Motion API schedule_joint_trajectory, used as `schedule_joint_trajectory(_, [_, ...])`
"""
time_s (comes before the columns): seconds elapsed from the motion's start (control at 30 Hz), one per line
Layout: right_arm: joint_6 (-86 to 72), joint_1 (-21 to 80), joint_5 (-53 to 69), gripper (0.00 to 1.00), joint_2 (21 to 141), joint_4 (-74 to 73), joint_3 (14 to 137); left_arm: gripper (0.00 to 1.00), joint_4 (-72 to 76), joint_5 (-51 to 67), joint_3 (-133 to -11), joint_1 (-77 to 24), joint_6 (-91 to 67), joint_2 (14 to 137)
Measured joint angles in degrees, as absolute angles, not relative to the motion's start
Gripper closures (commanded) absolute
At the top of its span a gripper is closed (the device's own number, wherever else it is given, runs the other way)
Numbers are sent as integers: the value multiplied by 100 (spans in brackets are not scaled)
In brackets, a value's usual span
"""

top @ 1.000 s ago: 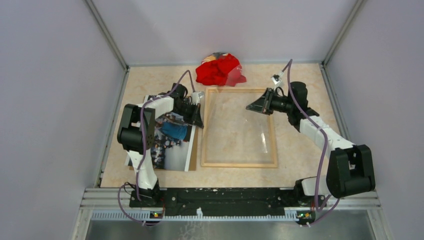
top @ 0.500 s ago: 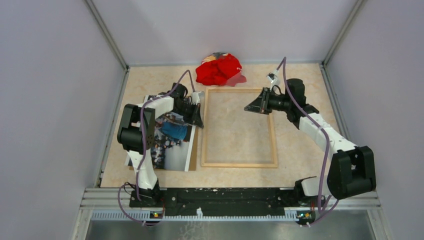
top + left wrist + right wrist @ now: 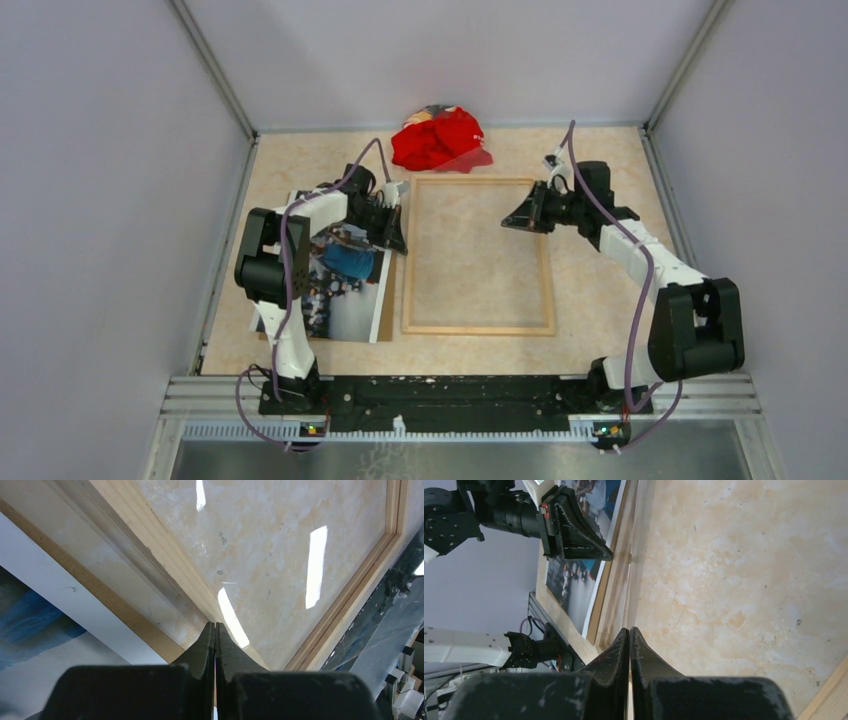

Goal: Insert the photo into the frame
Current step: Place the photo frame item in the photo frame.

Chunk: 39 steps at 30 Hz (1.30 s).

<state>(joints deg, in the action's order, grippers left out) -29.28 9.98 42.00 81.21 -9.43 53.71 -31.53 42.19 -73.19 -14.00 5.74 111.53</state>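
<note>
Seen from above, the frame lay flat at the centre of the table, with the photo face up just to its left on a brown backing board. A red cloth sat beyond the frame's upper edge. The left gripper hung at the photo's upper right corner, beside the frame's left rail. The right gripper was poised over the frame's upper right area.

From the left wrist, the left gripper had its fingers pressed together above the frame. The backing board and the photo ran along the lower left. A faint translucent band led away from the tips; whether they nipped a clear sheet could not be told.

From the right wrist, the right gripper was likewise closed tight over the frame's opening, part of one frame rail at lower right. The left gripper and the photo showed at upper left.

The print looked light, limp and slick, likely to crease or smudge. A hold on the white border at a corner or edge seemed safest, ideally with both arms sharing it so it would not sag. The frame looked stiff but light enough to skid if nudged.
</note>
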Motion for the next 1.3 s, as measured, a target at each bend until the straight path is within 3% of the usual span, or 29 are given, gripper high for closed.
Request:
schedule_joint_trajectory(0.33, [-2672,961,3916,100,8226,-1131,5367,85,-3350,4215,-7677,-1400,657,11153])
schedule_joint_trajectory(1.3, [-2834,620,3557,100,8294,-613,4711,90,-3472,4005,-7758,-1398,760,11153])
